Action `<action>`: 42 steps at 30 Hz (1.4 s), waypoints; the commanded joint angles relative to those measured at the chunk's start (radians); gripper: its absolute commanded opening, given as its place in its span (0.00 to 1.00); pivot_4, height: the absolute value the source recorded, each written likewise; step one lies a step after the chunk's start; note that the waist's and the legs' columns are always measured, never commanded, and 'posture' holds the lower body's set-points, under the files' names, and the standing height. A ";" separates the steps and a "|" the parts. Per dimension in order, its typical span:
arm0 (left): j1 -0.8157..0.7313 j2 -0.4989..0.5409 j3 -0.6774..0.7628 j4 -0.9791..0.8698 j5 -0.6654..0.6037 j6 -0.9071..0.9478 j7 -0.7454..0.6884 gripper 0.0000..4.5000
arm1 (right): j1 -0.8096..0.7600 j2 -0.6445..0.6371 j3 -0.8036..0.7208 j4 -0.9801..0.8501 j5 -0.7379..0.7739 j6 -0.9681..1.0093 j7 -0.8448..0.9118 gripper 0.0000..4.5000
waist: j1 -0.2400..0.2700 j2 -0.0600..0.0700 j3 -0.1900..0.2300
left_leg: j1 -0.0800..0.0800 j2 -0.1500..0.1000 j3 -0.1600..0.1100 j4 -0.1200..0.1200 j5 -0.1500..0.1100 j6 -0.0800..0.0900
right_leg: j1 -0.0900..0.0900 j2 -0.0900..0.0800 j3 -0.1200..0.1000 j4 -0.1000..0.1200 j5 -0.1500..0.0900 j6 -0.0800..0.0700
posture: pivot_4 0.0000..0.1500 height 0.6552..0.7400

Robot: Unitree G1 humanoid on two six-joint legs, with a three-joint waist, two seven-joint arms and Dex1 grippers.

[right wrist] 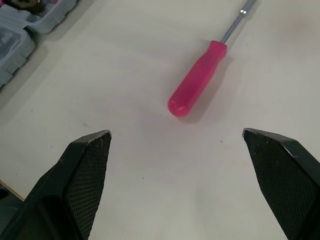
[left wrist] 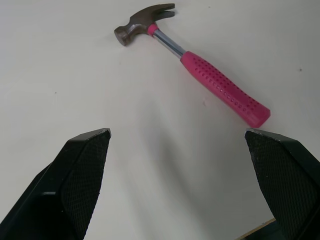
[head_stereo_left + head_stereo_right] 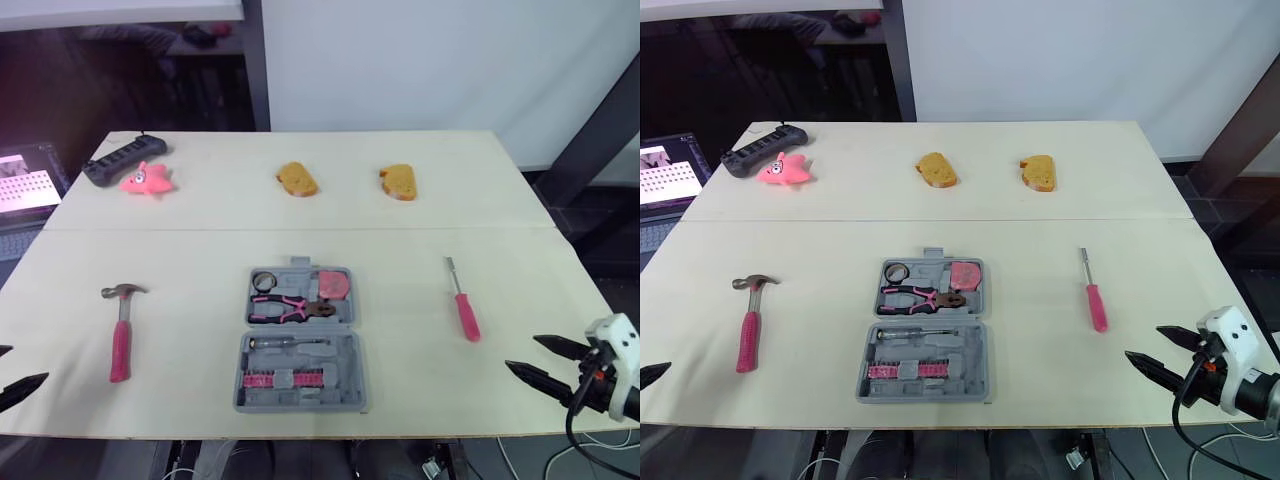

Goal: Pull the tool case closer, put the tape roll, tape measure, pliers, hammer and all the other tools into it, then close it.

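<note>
Left pincer (image 2: pixel 176 132): released, fingers wide apart, over the near left edge of the worktop (image 3: pixel 200 215). Hammer (image 3: pixel 120 335): lies flat just beyond it, well left of the tool case. Tool case (image 3: pixel 345 365): centre, its 2 halves open flat; tape roll (image 3: pixel 264 280), pliers (image 3: pixel 290 308) and tape measure (image 3: pixel 333 283) inside. Screwdriver (image 3: pixel 463 305): on the worktop right of the case. Right pincer (image 1: pixel 176 132): released, near right edge, apart from the screwdriver.
</note>
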 commanded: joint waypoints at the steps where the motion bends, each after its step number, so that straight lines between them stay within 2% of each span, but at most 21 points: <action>1: -0.049 -0.105 0.022 -0.154 -0.034 0.075 0.208 1.00 | -0.040 0.018 -0.026 -0.046 0.056 0.011 -0.038 0.99 | 0.001 0.001 0.000 | 0.000 0.000 0.000 0.000 0.000 0.000 | 0.001 0.000 0.000 0.000 0.000 0.000 | 1.00 1.00; 5: -0.124 -0.269 0.013 -0.412 -0.109 0.311 0.492 1.00 | -0.148 0.059 0.062 -0.225 0.148 0.097 -0.139 0.99 | 0.001 0.000 -0.001 | 0.000 0.000 -0.001 0.001 0.000 0.000 | 0.001 0.000 0.000 0.002 0.003 0.006 | 1.00 1.00; 8: -0.169 -0.333 0.013 -0.503 -0.127 0.443 0.645 1.00 | -0.220 0.073 0.124 -0.302 0.184 0.163 -0.207 0.99 | 0.001 -0.001 -0.001 | 0.000 0.000 -0.002 0.002 0.000 -0.001 | 0.001 0.000 0.000 0.003 0.004 0.007 | 1.00 1.00; 9: -0.204 -0.368 0.009 -0.534 -0.157 0.516 0.716 1.00 | -0.269 0.072 0.173 -0.339 0.216 0.202 -0.224 0.99 | 0.002 -0.001 -0.001 | 0.000 0.000 -0.003 0.002 0.000 -0.001 | 0.001 0.001 -0.001 0.003 0.004 0.007 | 1.00 1.00; 11: -0.249 -0.396 -0.059 -0.595 -0.127 0.604 0.809 1.00 | -0.366 0.068 0.283 -0.401 0.283 0.275 -0.229 0.99 | 0.001 0.000 -0.001 | 0.000 0.000 -0.003 0.003 0.001 -0.001 | 0.002 0.000 -0.001 0.003 0.004 0.007 | 1.00 1.00; 14: -0.295 -0.398 -0.108 -0.614 -0.074 0.709 0.915 1.00 | -0.428 0.048 0.361 -0.431 0.313 0.314 -0.218 0.99 | 0.007 -0.001 -0.001 | 0.000 0.000 -0.005 0.003 0.001 -0.001 | 0.002 0.000 -0.002 0.003 0.004 0.007 | 1.00 1.00; 17: -0.327 -0.386 -0.172 -0.602 -0.030 0.780 0.963 1.00 | -0.464 0.030 0.391 -0.440 0.340 0.345 -0.223 0.99 | 0.013 -0.001 -0.001 | -0.002 -0.001 -0.006 0.005 0.001 -0.001 | 0.002 0.000 -0.004 0.003 0.004 0.007 | 1.00 1.00; 20: -0.406 -0.420 -0.168 -0.541 -0.019 0.879 1.062 1.00 | -0.505 0.007 0.432 -0.458 0.343 0.369 -0.226 0.99 | 0.025 -0.001 -0.001 | -0.002 -0.001 -0.006 0.005 0.001 -0.001 | 0.001 0.000 -0.004 0.002 0.004 0.007 | 1.00 1.00; 26: -0.490 -0.407 -0.258 -0.386 0.019 0.913 1.027 1.00 | -0.548 0.002 0.481 -0.477 0.346 0.375 -0.235 0.99 | 0.027 -0.001 -0.001 | -0.002 -0.001 -0.007 0.007 0.001 -0.002 | 0.002 0.000 -0.005 0.003 0.004 0.007 | 1.00 1.00; 29: -0.529 -0.405 -0.293 -0.305 0.044 0.941 1.031 1.00 | -0.556 -0.006 0.496 -0.470 0.338 0.374 -0.231 0.99 | 0.033 0.004 -0.003 | -0.002 -0.001 -0.007 0.007 0.001 -0.003 | 0.002 0.000 -0.005 0.003 0.005 0.007 | 1.00 1.00; 37: -0.542 -0.442 -0.321 -0.268 0.064 0.953 1.017 1.00 | -0.572 -0.024 0.500 -0.480 0.353 0.390 -0.242 0.99 | 0.034 0.017 -0.011 | 0.000 -0.001 -0.007 0.007 0.001 -0.003 | 0.005 0.000 -0.005 0.003 0.004 0.007 | 1.00 1.00; 38: -0.543 -0.448 -0.320 -0.272 0.063 0.952 1.017 0.89 | -0.572 -0.024 0.498 -0.479 0.355 0.392 -0.241 1.00 | 0.034 0.018 -0.012 | 0.000 -0.002 -0.007 0.007 0.001 -0.003 | 0.005 0.000 -0.005 0.003 0.004 0.007 | 1.00 1.00; 40: -0.546 -0.458 -0.318 -0.279 0.063 0.947 1.019 0.72 | -0.569 -0.029 0.499 -0.474 0.350 0.392 -0.242 1.00 | 0.034 0.020 -0.013 | 0.000 -0.002 -0.007 0.007 0.001 -0.003 | 0.005 0.000 -0.005 0.003 0.004 0.007 | 1.00 1.00; 42: -0.562 -0.468 -0.319 -0.274 0.066 0.937 1.022 0.49 | -0.569 -0.033 0.501 -0.468 0.343 0.391 -0.241 1.00 | 0.034 0.021 -0.014 | 0.000 -0.002 -0.007 0.007 0.001 -0.003 | 0.005 0.000 -0.005 0.003 0.004 0.007 | 1.00 1.00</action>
